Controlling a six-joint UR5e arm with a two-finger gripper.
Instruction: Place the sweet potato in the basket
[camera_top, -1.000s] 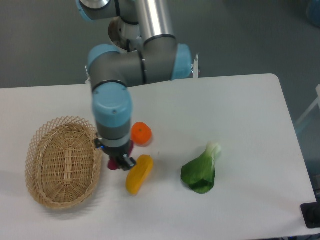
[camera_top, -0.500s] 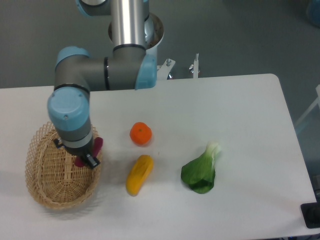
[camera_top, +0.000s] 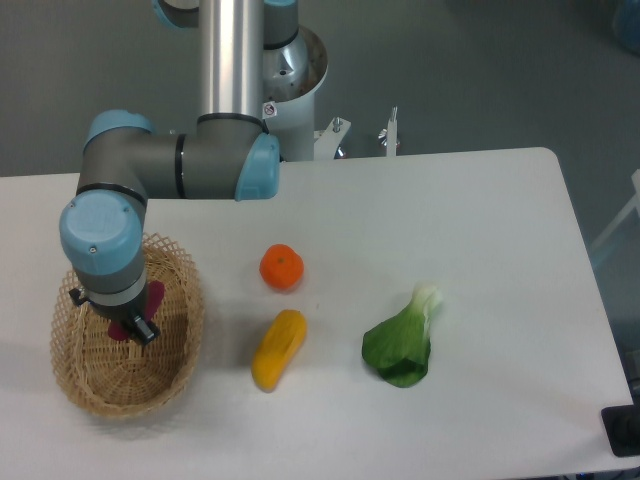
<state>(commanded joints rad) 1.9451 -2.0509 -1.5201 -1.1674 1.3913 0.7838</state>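
One gripper (camera_top: 133, 326) clamped on sweet potato (camera_top: 152, 298), held over interior of basket (camera_top: 182, 345), tuber mostly hidden by wrist. Orange fruit (camera_top: 282, 267), yellow vegetable (camera_top: 278, 348), leafy green (camera_top: 402, 340) on white table (camera_top: 480, 220), right of basket.

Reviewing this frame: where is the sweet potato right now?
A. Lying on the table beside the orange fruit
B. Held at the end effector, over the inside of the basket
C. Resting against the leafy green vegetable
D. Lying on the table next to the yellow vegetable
B: the dark reddish sweet potato shows at the end effector, which is positioned over the interior of the wicker basket, well away from the produce on the table.
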